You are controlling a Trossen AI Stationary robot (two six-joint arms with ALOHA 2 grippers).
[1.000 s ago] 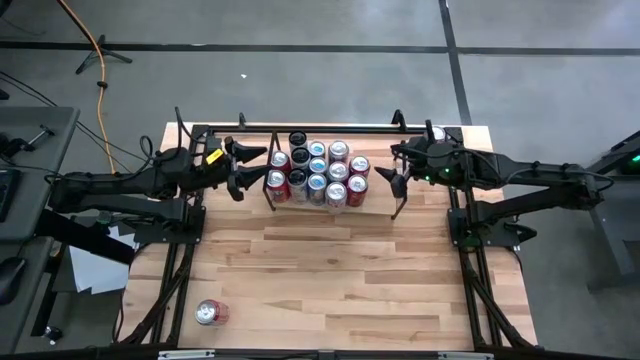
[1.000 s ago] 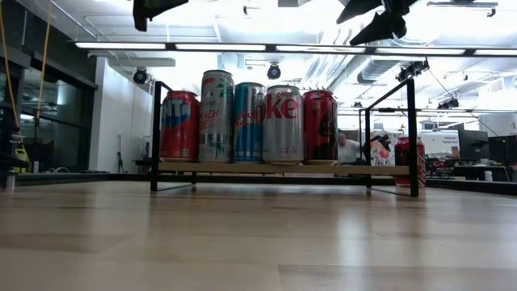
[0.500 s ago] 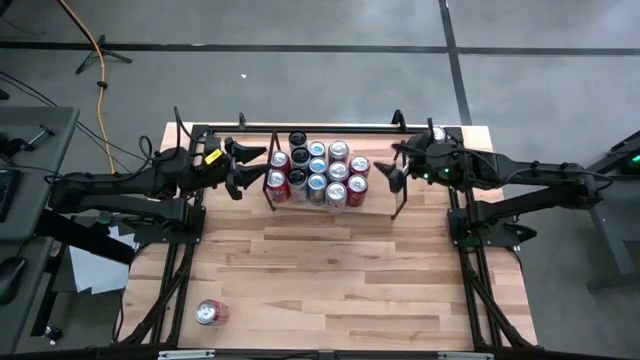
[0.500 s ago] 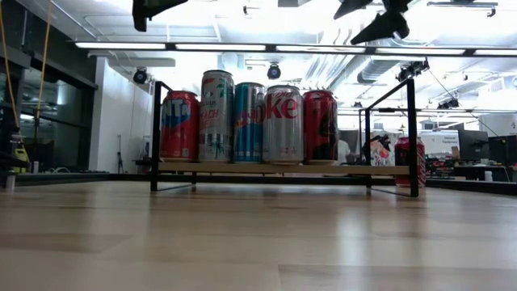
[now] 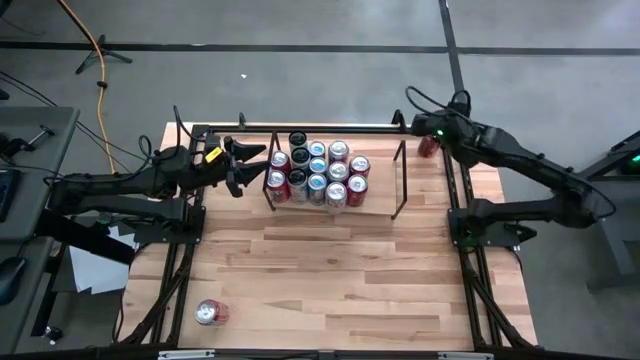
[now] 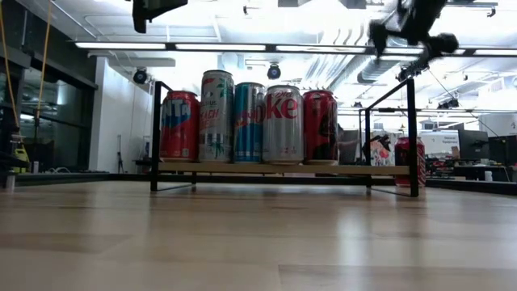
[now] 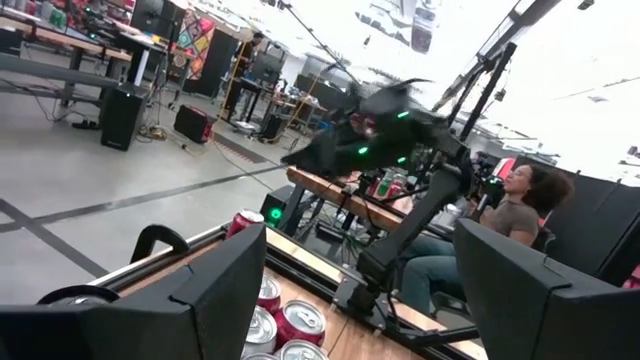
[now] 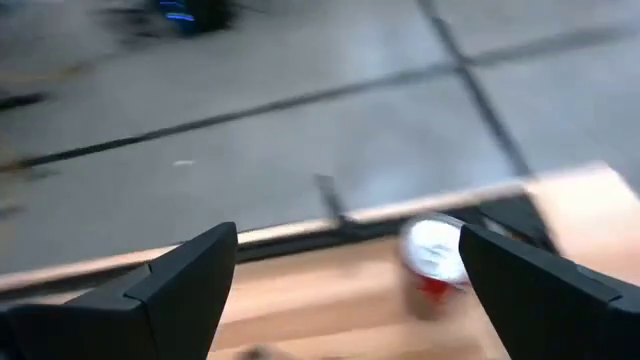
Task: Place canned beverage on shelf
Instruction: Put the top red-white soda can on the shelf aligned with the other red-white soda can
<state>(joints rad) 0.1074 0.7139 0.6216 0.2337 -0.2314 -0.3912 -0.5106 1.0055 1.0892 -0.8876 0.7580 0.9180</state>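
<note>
The shelf, a low black rod rack, stands at the table's far middle with several upright cans on it, also seen in the low view. One red can stands on the wood at the far right corner, behind the shelf's right end. Another red can lies near the front left. My right gripper hovers open above the corner can, slanting down and touching nothing. My left gripper waits open, in the air left of the shelf.
Black rail frames run along the table's left and right sides, and a bar crosses the far edge. Bare wood spreads in front of the shelf. A person sits beyond the table's right side.
My right gripper has swung from the shelf's right end toward the table's far right corner, over the red can standing there. It has rolled and tipped to slant downward, and its fingers stay apart.
</note>
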